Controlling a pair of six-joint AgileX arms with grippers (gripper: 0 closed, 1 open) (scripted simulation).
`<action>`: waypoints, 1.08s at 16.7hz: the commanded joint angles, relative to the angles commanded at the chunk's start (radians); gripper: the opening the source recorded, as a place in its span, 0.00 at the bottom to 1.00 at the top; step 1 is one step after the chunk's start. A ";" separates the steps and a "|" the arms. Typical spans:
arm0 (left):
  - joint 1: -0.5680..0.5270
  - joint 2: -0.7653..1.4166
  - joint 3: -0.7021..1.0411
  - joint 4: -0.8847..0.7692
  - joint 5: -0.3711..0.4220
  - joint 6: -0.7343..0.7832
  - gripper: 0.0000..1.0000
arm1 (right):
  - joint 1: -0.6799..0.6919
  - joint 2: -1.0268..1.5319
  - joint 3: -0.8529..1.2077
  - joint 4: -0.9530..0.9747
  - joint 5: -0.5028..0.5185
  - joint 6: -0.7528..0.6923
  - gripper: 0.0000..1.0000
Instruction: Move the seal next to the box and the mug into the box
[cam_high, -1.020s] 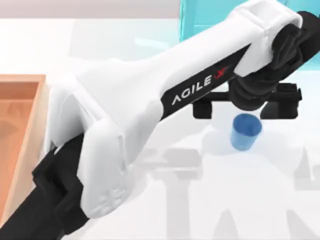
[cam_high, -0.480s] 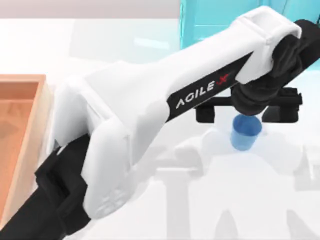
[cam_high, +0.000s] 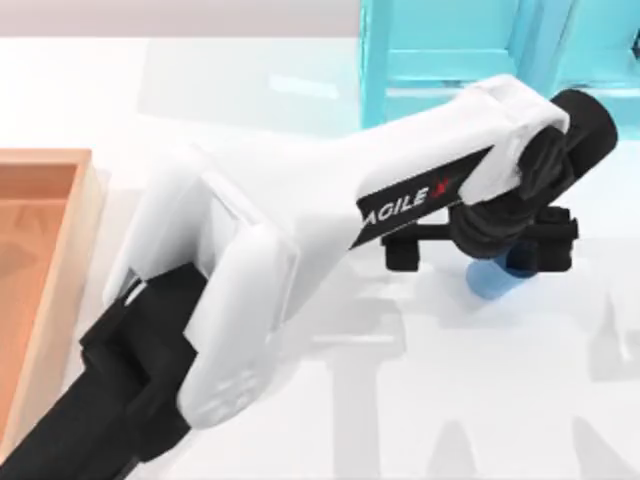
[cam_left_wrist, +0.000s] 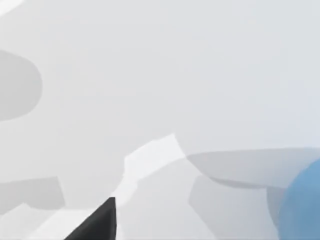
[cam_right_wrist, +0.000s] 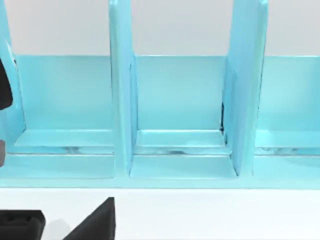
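White table (cam_high: 200, 90) under a top-down camera, with a cyan shelf (cam_high: 440, 50) along the far edge and a wooden box (cam_high: 60, 160) at the left edge. Out over the right half, left gripper (cam_high: 480, 250) low above the blue mug (cam_high: 490, 285), hiding most of it. Wide open, nothing held. From the left wrist camera, mug (cam_left_wrist: 305, 200) off to one edge rather than centred, standing on the table, well apart from the box. Likely in the approach-and-grasp step for the mug, with the carry to the box not yet done. Risk here: closing off-centre, so clipping the rim and tipping or rolling the cup toward the shelf; or pinching only the edge and dropping it during the long carry across the table. Right arm parked, its camera facing the shelf.
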 joint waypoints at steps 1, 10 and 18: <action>0.000 0.000 0.000 0.000 0.000 0.000 1.00 | 0.000 0.000 0.000 0.000 0.000 0.000 1.00; 0.000 0.000 0.000 0.000 0.000 0.000 0.40 | 0.000 0.000 0.000 0.000 0.000 0.000 1.00; 0.000 0.000 0.000 0.000 0.000 0.000 0.00 | 0.000 0.000 0.000 0.000 0.000 0.000 1.00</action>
